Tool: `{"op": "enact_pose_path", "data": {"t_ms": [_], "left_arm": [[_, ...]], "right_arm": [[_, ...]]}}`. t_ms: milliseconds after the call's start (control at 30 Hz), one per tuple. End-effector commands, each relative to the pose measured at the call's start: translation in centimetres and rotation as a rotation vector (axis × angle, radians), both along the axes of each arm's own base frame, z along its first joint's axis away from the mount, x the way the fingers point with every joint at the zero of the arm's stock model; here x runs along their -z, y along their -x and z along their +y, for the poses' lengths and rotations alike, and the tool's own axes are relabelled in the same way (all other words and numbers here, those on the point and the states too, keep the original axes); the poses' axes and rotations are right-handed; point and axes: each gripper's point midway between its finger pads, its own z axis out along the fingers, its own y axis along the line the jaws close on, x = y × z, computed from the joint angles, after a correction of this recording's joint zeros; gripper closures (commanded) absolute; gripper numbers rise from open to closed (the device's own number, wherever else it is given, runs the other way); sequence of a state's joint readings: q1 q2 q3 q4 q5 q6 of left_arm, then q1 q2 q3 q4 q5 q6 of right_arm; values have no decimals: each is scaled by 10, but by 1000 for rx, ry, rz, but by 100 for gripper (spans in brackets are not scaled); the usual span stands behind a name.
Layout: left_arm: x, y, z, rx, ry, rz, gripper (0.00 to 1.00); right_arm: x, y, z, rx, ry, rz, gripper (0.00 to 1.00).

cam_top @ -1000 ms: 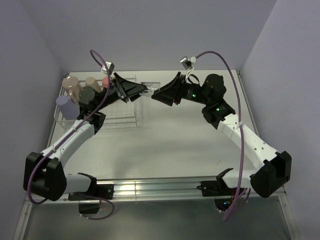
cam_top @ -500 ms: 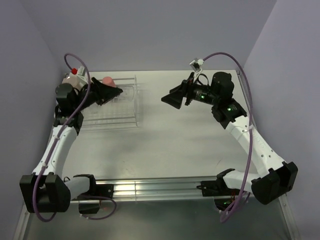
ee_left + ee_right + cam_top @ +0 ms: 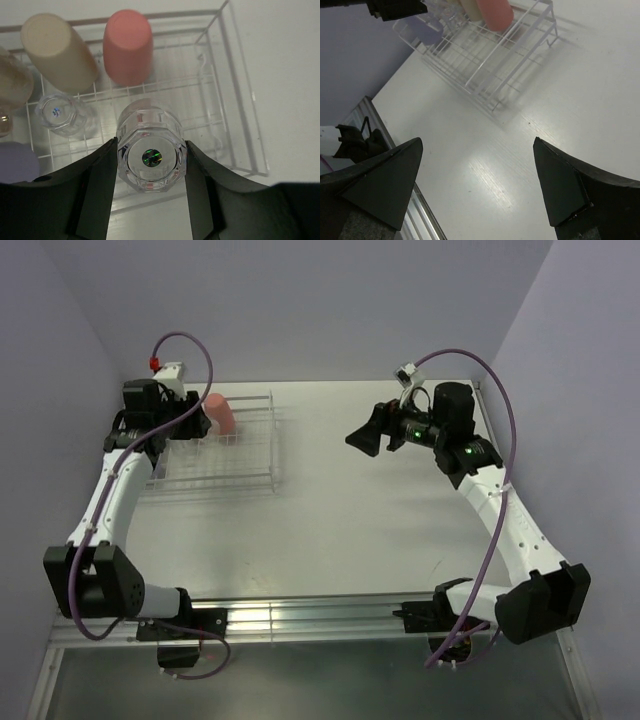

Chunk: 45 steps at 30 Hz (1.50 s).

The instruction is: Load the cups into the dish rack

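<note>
Top view first: my left gripper (image 3: 197, 422) is over the back left part of the dish rack (image 3: 258, 478), with the coral-red tumbler (image 3: 221, 412) just beside it. My right gripper (image 3: 363, 437) hangs well apart over the bare table (image 3: 330, 530). Left wrist view: I'm clamped on a clear glass (image 3: 151, 157), base toward the camera, above the rack bars. Can't tell if it's touching them yet. The other clear glass (image 3: 59, 112) and the tan tumbler (image 3: 57, 52) sit close on one side, so if I let go while it's tilted it could tip into them or catch on a bar. The open room is on the other side, toward the rack's raised side. Right wrist view: jaws spread wide with nothing in them, rack far off, plenty of free table.
</note>
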State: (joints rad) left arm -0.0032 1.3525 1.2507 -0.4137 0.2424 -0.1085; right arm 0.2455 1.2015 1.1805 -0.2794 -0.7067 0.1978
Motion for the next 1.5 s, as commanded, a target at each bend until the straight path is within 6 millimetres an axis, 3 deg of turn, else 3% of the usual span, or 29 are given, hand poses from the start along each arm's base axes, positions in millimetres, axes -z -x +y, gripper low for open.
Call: {"op": "enact_pose_path", "data": {"t_ms": [0,67,200,400,1033,1400,1467], "left_arm": [[-2,-21,16,-15,-118,-36,100],[-1,-32,19,-8,-154,-63,100],[21,-51,21,-12,-161,-42,100],[47,-63,23,-15,-172,-2,100],[106,-64,17,11,-187,105,93],[128,-66,17,19,-190,148,80],[129,-66,17,20,-188,154,73]], "right_arm": [[-14,-9,-4,6,22,-55,0],[-12,-10,-2,0,22,-46,0],[-12,-12,-3,-1,29,-45,0],[-11,-14,-7,7,42,-40,0],[-6,-15,-7,-3,46,-17,0],[-5,-14,-5,-16,40,-2,0],[-4,-14,-5,-17,39,4,0]]}}
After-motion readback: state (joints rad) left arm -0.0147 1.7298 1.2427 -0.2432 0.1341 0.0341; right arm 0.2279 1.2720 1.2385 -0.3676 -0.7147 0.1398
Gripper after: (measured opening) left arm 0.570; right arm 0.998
